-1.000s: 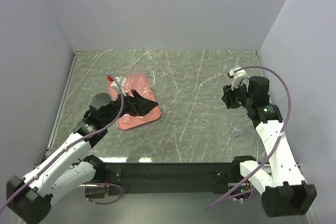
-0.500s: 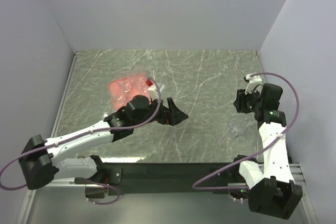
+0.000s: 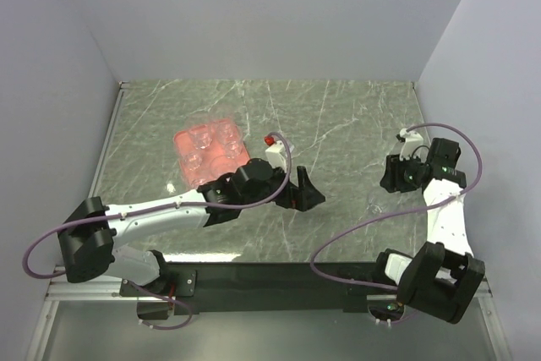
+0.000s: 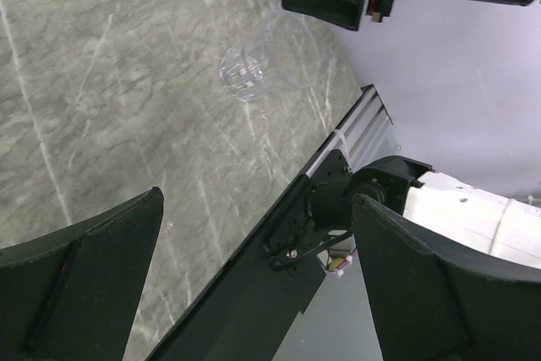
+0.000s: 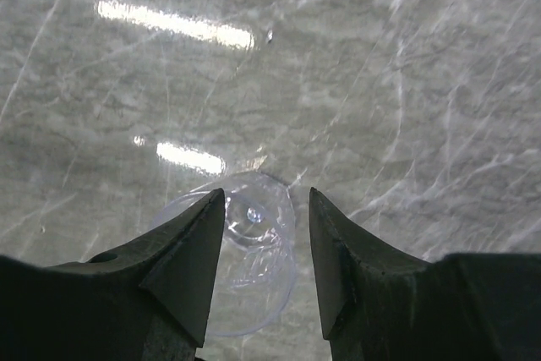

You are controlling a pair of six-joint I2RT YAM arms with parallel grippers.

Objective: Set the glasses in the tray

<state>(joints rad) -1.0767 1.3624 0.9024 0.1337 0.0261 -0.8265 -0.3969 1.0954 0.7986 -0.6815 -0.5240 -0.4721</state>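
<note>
Right wrist, right hand (image 5: 266, 194) parted over glass (image 5: 254, 281), left hand (image 4: 258, 200) spread wide

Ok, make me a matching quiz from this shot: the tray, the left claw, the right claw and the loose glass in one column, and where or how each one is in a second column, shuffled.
1. tray
2. left claw
3. right claw
4. loose glass

A. clear, standing on the right side of the table
B. wide open, empty, over the middle of the table
C. salmon pink, far left, glasses inside
D. part open, just above a glass

Pairs: 1-C, 2-B, 3-D, 4-A
</note>
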